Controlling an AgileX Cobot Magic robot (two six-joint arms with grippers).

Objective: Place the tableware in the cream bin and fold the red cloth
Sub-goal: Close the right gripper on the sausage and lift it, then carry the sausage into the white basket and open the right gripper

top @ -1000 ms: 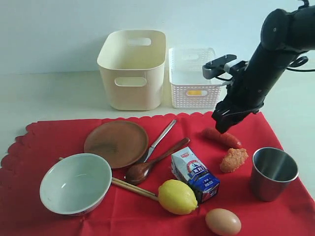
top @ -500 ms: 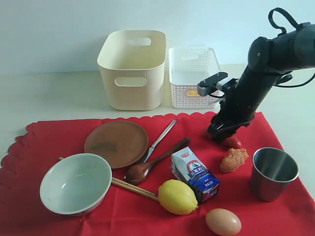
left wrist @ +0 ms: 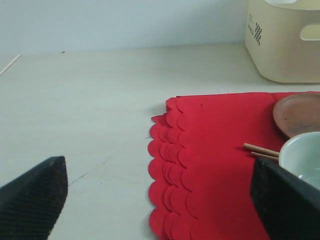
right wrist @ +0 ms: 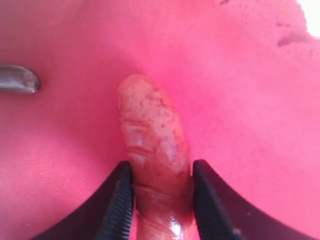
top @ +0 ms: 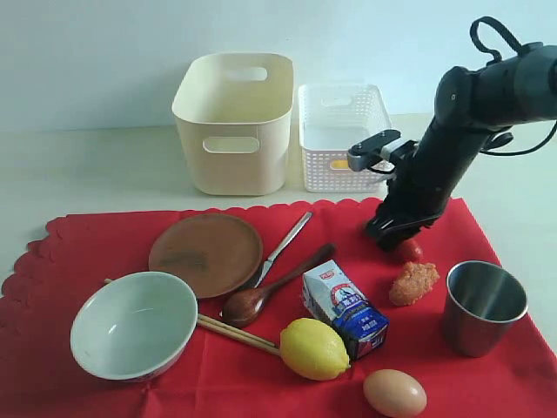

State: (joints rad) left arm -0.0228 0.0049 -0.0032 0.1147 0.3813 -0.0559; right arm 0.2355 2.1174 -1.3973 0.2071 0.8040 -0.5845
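L tool (left wrist: 157, 192) wide open over bench (left wrist: 75, 100), by red cloth (top: 104, 252) scalloped edge. On cloth: empty bowl (top: 133, 324), chopsticks (top: 237, 333) poking from under it; plate (top: 205, 253), spoon (top: 274, 286), metal utensil (top: 283, 246). Behind on bench, cream bin (top: 233, 131), floor hidden. Next right, white basket (top: 341, 113), yellow patch (top: 344, 164) at front wall, unclear. R tool (top: 393, 237) pinching sausage (right wrist: 150, 130) on cloth. Far right, steel cup (top: 484, 306), empty.

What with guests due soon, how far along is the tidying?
Nothing looks done yet. The bowl, plate, cup, spoon, chopsticks and metal utensil all lie on the cloth, which is spread out; nothing shows in the cream bin. In hand: the right gripper pinches a sausage, not tableware; the left gripper is open and empty. Left: all six pieces, then the fold.
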